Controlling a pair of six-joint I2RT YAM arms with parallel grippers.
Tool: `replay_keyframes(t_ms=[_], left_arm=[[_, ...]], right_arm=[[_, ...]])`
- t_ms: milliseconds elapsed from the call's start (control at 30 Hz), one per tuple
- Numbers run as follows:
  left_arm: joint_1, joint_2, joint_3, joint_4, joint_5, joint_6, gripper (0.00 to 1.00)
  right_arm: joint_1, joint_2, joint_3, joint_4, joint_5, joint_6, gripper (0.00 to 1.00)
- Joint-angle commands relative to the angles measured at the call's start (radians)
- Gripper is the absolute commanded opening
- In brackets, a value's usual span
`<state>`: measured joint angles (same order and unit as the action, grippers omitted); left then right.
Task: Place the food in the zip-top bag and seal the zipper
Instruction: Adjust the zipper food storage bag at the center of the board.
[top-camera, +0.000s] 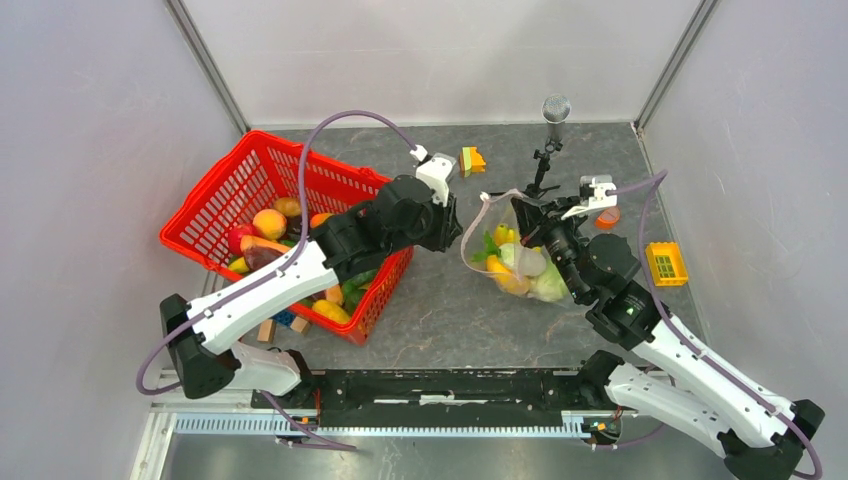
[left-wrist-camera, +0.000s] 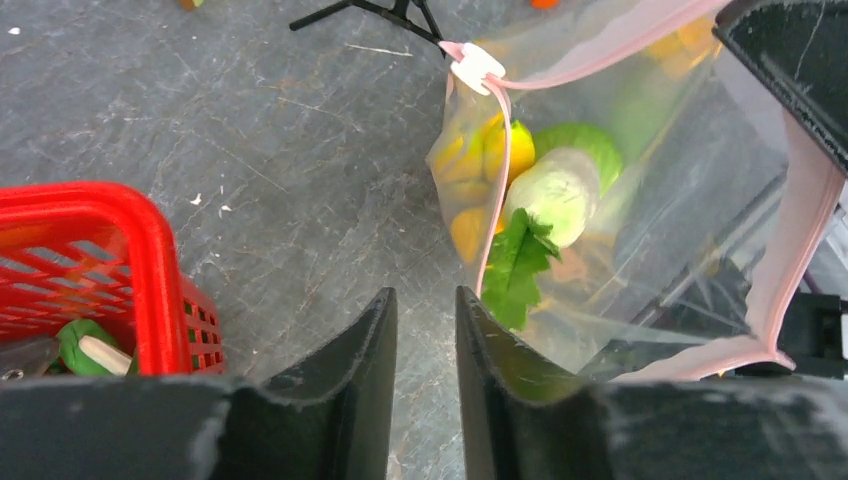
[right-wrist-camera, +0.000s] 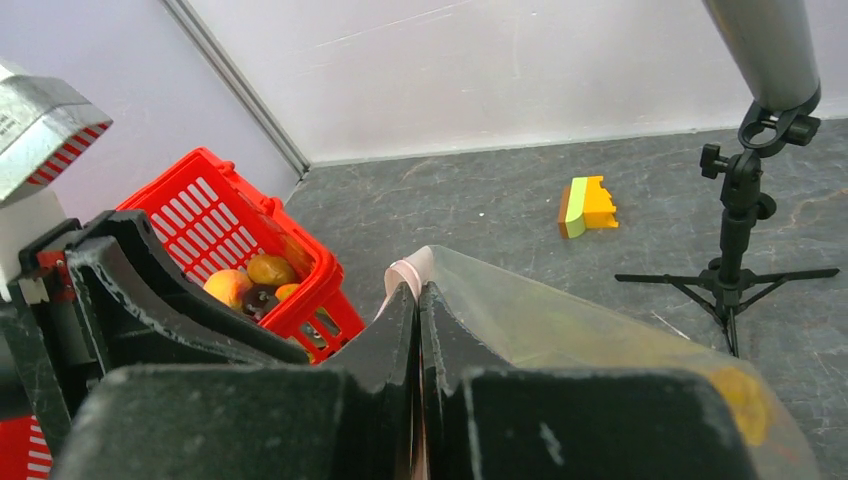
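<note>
**Top external view.** The zip-top bag (top-camera: 475, 232) is held up over the grey table (top-camera: 450, 310) by the right gripper, right of centre and just right of the red mesh basket (top-camera: 235, 185). Food (top-camera: 520, 265) shows through the plastic: yellow, green and pale pieces. More toy fruit (top-camera: 270, 222) sits in the basket. The left gripper (top-camera: 452, 232) hangs between basket and bag. The right gripper (top-camera: 520, 212) is at the bag's upper edge. Neither finger gap can be read here. A green-orange block (top-camera: 471, 160), a yellow block (top-camera: 665, 262) and a microphone stand (top-camera: 545, 160) are set apart from the bag.

**Left wrist view.** The left gripper (left-wrist-camera: 422, 330) has a narrow gap between its fingers and holds nothing; bare table shows through the gap. The bag (left-wrist-camera: 660, 130) is to its right with the mouth gaping. The pink zipper (left-wrist-camera: 805, 230) runs around the mouth, with a white slider (left-wrist-camera: 477, 68) at one end. Inside are a green leaf (left-wrist-camera: 515, 265), a pale green piece (left-wrist-camera: 555, 190) and yellow pieces (left-wrist-camera: 465, 160).

**Right wrist view.** The right gripper (right-wrist-camera: 418, 300) has its fingers pressed together on the bag (right-wrist-camera: 560, 320) at its edge. The pink strip (right-wrist-camera: 405, 275) shows at the fingertips.
</note>
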<state>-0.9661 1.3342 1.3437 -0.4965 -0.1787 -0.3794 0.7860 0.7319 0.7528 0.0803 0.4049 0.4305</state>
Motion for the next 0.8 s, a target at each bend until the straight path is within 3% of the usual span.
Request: replay_keyframes(t_ms=[0,100,133,233,300,433,567,633,767], left_arm=[[0.0,0.043,0.069,-0.038,0.109,0.046,0.4],[0.0,0.046,0.059,-0.033,0.116,0.014,0.77],[0.0,0.044,0.05,-0.027,0.115,0.001,0.82],[0.0,0.035,0.027,-0.003,0.128,-0.026,0.82],[0.001,0.049,0.028,-0.011,0.131,-0.043,0.73],[0.0,0.064,0.035,-0.064,0.091,-0.036,0.4],[0.0,0.079,0.075,-0.146,0.11,0.006,0.25],[0.0,0.078,0.074,-0.14,0.132,0.016,0.03],[0.0,0.083,0.168,-0.125,0.102,0.069,0.02]], right_arm=[[0.002,-0.017,0.006,0.055,0.02,0.005,0.07],[0.001,-0.017,0.005,0.052,0.036,0.004,0.07],[0.002,-0.016,0.004,0.05,0.039,0.001,0.07],[0.0,-0.009,0.001,0.05,0.043,-0.001,0.07],[0.001,-0.005,-0.001,0.053,0.038,0.0,0.07],[0.001,-0.001,-0.003,0.05,0.037,0.0,0.07],[0.0,-0.008,-0.007,0.049,0.042,0.0,0.07],[0.001,-0.013,-0.012,0.062,0.021,-0.011,0.07],[0.002,-0.049,-0.027,0.143,-0.214,-0.138,0.06]])
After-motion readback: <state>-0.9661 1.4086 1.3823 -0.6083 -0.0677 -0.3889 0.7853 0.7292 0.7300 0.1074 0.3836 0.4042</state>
